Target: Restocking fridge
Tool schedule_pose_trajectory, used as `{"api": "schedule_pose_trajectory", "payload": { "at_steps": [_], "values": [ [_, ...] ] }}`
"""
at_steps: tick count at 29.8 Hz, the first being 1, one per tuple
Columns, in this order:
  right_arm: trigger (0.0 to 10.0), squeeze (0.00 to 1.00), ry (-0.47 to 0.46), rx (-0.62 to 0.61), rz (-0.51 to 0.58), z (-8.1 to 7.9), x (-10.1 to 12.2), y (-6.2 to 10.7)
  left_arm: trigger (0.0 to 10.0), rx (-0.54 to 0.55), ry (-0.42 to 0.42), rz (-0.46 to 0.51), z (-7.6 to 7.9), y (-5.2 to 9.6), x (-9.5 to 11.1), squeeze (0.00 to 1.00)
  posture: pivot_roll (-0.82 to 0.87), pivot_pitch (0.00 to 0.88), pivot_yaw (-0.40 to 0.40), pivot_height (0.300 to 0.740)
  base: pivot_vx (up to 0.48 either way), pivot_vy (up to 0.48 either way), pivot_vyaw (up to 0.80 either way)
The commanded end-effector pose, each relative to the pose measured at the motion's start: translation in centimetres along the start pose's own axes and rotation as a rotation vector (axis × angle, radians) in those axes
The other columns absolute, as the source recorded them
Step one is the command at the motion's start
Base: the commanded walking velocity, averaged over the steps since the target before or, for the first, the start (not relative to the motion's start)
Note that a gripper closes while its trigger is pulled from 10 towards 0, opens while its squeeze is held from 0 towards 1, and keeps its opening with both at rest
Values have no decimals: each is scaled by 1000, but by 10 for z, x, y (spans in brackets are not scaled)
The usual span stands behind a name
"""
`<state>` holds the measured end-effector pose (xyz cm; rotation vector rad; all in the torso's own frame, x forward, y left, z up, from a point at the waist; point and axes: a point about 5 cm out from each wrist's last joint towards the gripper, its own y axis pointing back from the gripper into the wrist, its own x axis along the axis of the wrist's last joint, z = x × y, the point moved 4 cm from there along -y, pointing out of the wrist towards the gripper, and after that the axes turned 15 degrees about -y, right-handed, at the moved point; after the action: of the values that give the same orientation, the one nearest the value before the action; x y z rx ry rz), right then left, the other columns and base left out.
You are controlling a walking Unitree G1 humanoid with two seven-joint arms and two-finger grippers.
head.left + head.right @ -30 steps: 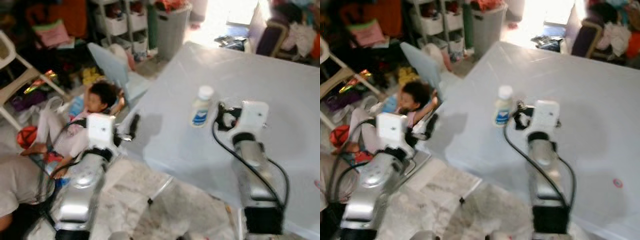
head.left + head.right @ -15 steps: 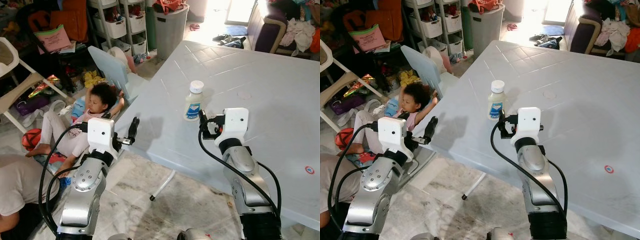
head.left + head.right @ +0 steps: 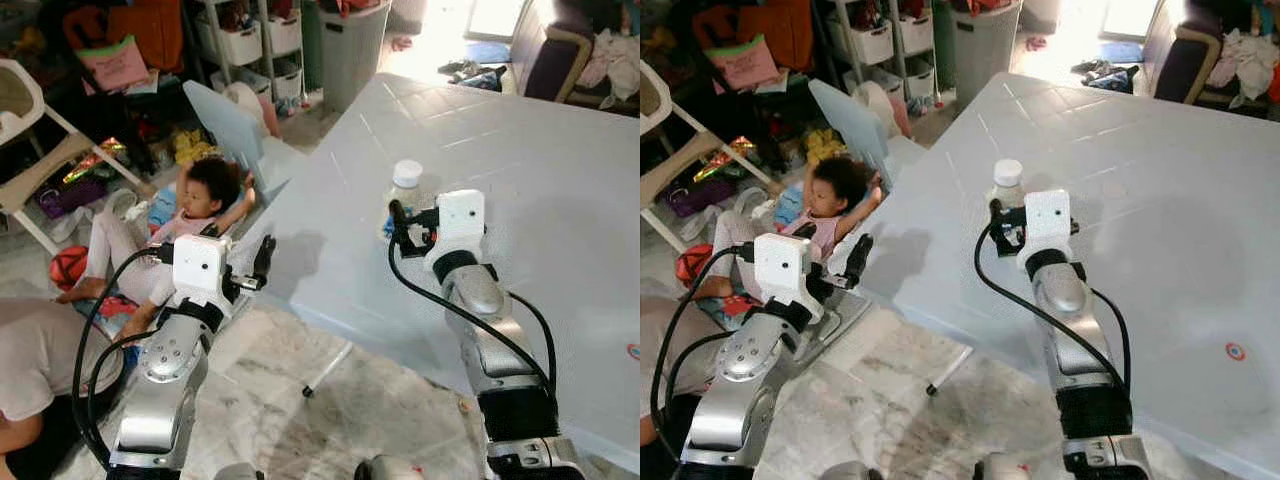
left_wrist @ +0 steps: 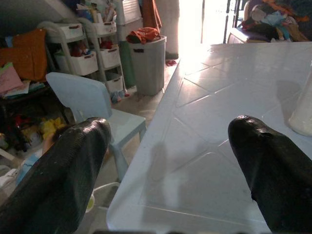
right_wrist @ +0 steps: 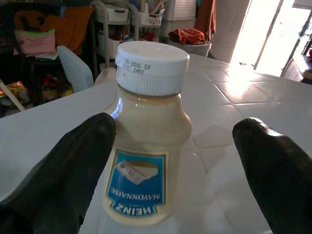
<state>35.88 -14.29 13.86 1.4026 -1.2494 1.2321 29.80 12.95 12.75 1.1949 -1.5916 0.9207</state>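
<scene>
A Heinz mayonnaise bottle (image 3: pixel 405 188) with a white cap stands upright on the pale table (image 3: pixel 530 130), near its left edge. My right gripper (image 3: pixel 404 222) is open just short of the bottle. In the right wrist view the bottle (image 5: pixel 146 141) stands between and a little beyond the two black fingers (image 5: pixel 63 180), apart from both. My left gripper (image 3: pixel 262 258) is open and holds nothing, level with the table's near left corner. In the left wrist view the left gripper (image 4: pixel 170 124) looks across the tabletop, and the bottle's side (image 4: pixel 303 112) is at the right edge.
A child (image 3: pixel 205 195) sits on the floor by the table's left side, close to my left arm. Behind the child stands a pale blue chair (image 3: pixel 225 120). A grey bin (image 3: pixel 352 40), shelves with baskets and a white high chair (image 3: pixel 30 140) stand further back. Another person (image 3: pixel 40 360) is at the lower left.
My right gripper has moved forward, so the bottle is now just ahead between its fingers. The camera has shifted too. The left arm has kept its pose.
</scene>
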Motion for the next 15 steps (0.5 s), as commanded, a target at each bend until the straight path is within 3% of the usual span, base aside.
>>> {"api": "schedule_pose_trajectory", "payload": {
  "at_steps": [1,3,5,7,15],
  "values": [
    [10000,216,9,22,10,-5,3,-4,10000,-4,-12,5,-3,-2,2,0,-7,18,31,740,0,0,0],
    [10000,169,12,24,15,-4,4,-5,10000,-1,-12,5,-3,-2,2,0,-5,18,32,740,0,0,0],
    [10000,31,27,21,32,-3,7,-7,10000,-3,-13,4,-2,-1,2,0,-2,16,36,740,0,0,0],
    [10000,0,32,18,40,-2,9,-8,10000,-5,-12,4,-1,-1,3,0,-2,16,37,740,0,0,0],
    [10000,0,49,50,55,-6,13,-16,10000,-35,-15,8,5,-2,3,0,-1,10,40,740,0,0,0]
  ]
}}
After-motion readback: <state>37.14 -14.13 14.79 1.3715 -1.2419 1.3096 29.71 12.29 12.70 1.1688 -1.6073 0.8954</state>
